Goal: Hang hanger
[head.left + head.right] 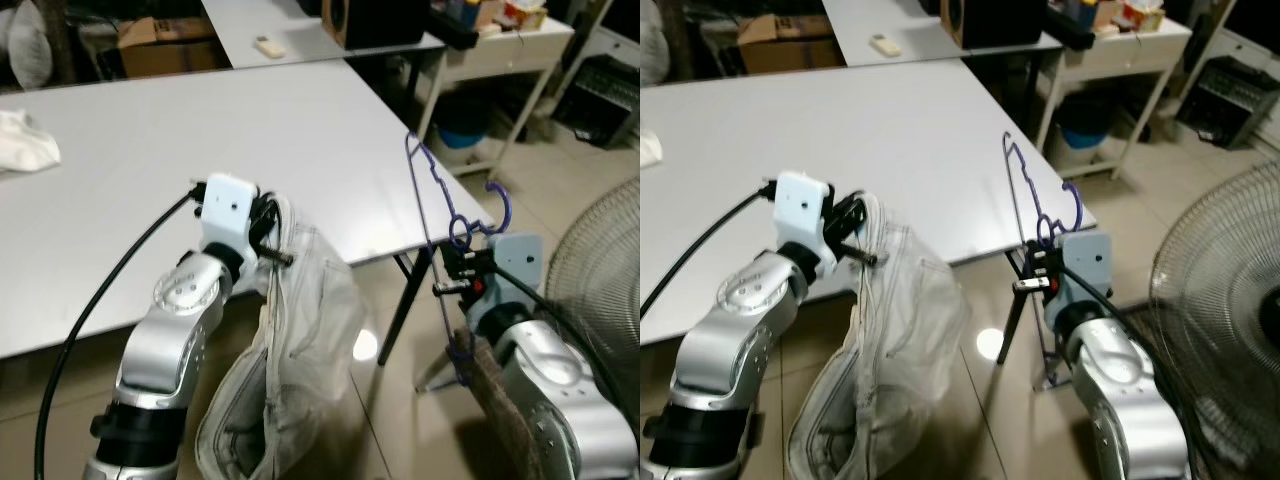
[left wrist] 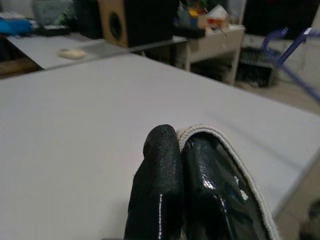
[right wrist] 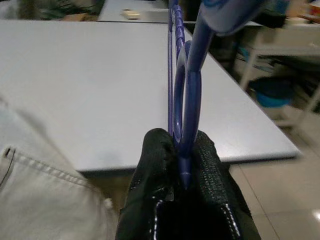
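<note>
Right wrist view: right gripper fingers pinch purple hanger; left wrist view: left gripper fingers clamp pale garment.

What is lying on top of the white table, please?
On the white table lie a crumpled white cloth at its far left and a small pale remote-like item farther back; any part behind the garment is hidden.

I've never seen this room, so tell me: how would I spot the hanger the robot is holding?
Find the big white table, then its near right corner. Just off that corner, the right gripper is shut on the hanger, held upright. It is thin purple plastic, unlike the pale garment hanging from the left gripper.
</note>
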`<state>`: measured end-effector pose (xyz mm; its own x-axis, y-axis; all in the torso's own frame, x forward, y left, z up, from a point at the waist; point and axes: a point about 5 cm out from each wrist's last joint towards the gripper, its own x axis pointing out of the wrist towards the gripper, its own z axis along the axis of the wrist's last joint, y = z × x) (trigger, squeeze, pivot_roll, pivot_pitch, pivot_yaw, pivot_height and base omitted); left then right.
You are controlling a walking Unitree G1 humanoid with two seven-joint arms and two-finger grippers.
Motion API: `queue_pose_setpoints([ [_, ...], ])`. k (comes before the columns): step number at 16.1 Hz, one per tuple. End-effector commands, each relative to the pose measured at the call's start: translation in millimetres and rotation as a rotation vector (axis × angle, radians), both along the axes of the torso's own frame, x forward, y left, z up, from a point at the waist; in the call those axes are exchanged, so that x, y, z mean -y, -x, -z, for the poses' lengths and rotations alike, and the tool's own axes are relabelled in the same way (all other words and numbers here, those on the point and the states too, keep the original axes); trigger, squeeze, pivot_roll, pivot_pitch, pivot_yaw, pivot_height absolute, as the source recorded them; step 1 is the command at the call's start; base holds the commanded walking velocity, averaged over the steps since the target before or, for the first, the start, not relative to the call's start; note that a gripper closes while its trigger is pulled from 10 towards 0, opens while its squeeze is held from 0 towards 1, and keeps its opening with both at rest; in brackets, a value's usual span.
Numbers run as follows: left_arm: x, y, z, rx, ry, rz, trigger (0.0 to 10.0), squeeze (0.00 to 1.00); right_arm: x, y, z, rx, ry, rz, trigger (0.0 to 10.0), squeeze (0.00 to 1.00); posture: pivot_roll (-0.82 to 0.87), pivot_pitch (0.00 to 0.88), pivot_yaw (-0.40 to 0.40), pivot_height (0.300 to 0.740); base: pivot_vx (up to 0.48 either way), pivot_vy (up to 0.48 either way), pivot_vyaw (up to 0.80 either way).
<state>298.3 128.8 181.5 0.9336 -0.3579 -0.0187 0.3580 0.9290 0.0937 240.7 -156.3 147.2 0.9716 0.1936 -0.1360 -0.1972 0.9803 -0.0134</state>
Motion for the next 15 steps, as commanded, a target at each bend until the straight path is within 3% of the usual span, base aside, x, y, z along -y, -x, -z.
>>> queue_pose_setpoints([
  [1, -10.6, -1.2, -19.0, 0.1, 0.013, -0.041, 10.0, 0.0, -11.8, -0.4, -7.4, 0.029, -0.001, -0.065, 10.0, 0.0, 0.02, 0.047, -0.049, 0.74, 0.349, 0.0, 0.8],
  [4, -5.3, -7.4, -27.7, 0.128, 0.02, -0.022, 10.0, 0.0, -6.3, -2.8, -12.1, 0.052, 0.02, -0.06, 10.0, 0.0, 0.01, 0.033, -0.044, 0.74, 0.351, 0.0, 0.75],
  [9, -7.3, -33.0, -55.0, 0.208, 0.021, -0.002, 10.0, 0.0, 18.6, -8.5, -22.8, 0.091, 0.01, -0.023, 10.0, 0.0, 0.02, 0.013, -0.042, 0.74, 0.352, 0.0, 0.0],
  [13, 5.2, -74.2, -96.5, 0.261, 0.001, 0.046, 10.0, 0.0, 44.1, -10.5, -52.2, 0.157, 0.017, -0.12, 10.0, 0.0, 0.01, 0.0, -0.051, 0.74, 0.349, 0.0, 0.0],
  [14, 18.0, -92.1, -111.9, 0.254, -0.064, 0.093, 10.0, 0.0, 46.6, -12.3, -62.8, 0.189, 0.015, -0.161, 10.0, 0.0, 0.02, 0.0, -0.057, 0.74, 0.0, 0.0, 0.0],
  [15, 22.6, -99.1, -124.5, 0.29, -0.094, 0.089, 10.0, 0.0, 47.4, -13.9, -66.1, 0.201, 0.023, -0.172, 10.0, 0.0, 0.02, 0.0, -0.06, 0.74, 0.0, 0.0, 0.0],
])
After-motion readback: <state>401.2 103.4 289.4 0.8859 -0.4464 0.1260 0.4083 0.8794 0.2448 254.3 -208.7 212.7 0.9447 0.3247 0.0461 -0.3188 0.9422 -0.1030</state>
